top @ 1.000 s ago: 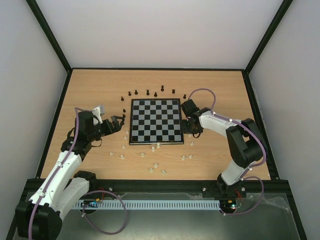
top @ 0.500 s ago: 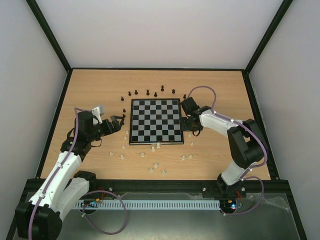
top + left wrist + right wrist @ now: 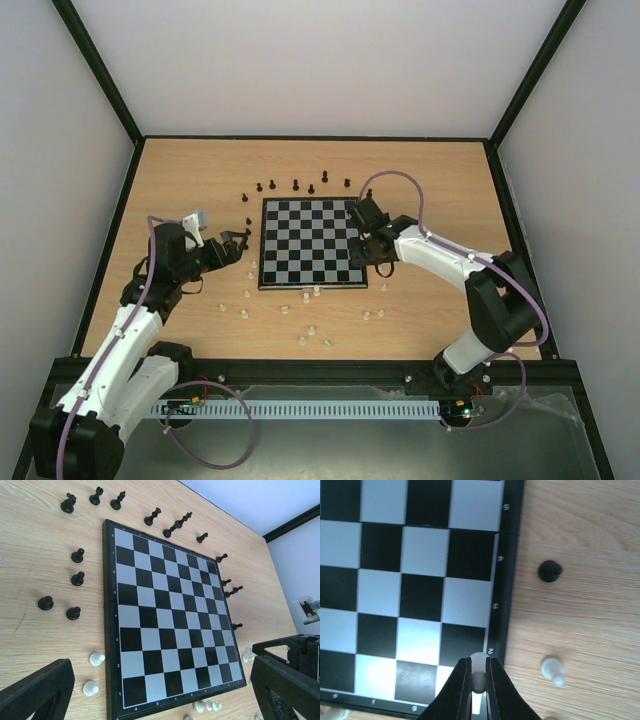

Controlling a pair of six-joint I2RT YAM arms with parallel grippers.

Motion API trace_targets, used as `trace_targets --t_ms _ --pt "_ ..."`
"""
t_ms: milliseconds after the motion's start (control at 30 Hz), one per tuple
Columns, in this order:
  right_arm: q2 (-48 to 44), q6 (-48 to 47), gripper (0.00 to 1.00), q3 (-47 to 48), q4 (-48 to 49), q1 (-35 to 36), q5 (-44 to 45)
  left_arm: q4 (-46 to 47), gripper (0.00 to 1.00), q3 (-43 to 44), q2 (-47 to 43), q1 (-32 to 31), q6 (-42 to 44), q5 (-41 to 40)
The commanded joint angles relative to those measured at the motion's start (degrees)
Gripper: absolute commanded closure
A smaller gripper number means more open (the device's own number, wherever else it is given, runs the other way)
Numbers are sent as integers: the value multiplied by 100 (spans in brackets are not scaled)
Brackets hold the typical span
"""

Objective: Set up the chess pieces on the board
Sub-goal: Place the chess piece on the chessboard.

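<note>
My right gripper [image 3: 479,661] pinches a white piece [image 3: 479,679], half hidden inside it, with the board [image 3: 509,555] underneath. My left gripper [image 3: 160,700] is spread wide.

Glossy black-and-silver checked board [image 3: 165,625], cream-white pieces [image 3: 96,658], black pieces [image 3: 77,556], light wood-grain tabletop [image 3: 40,530].

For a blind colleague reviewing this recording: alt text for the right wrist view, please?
The right gripper is shut on a cream-white chess piece, held over the board near its corner. Beside the board's edge, on the wooden table, are a black piece and a loose white piece.
</note>
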Motion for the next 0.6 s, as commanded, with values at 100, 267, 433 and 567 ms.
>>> trace_targets --t_ms 100,267,433,567 --pt "253 76 95 347 -392 329 -49 -69 0 -30 -44 -24 -20 -32" --pt "473 94 94 409 -370 355 48 -63 0 -44 -44 -24 -4 -30" --pt "643 96 94 456 -348 362 90 -44 0 -47 -35 -24 -3 2" --pt "754 98 93 492 -337 361 76 -42 0 -51 -43 -16 -5 10"
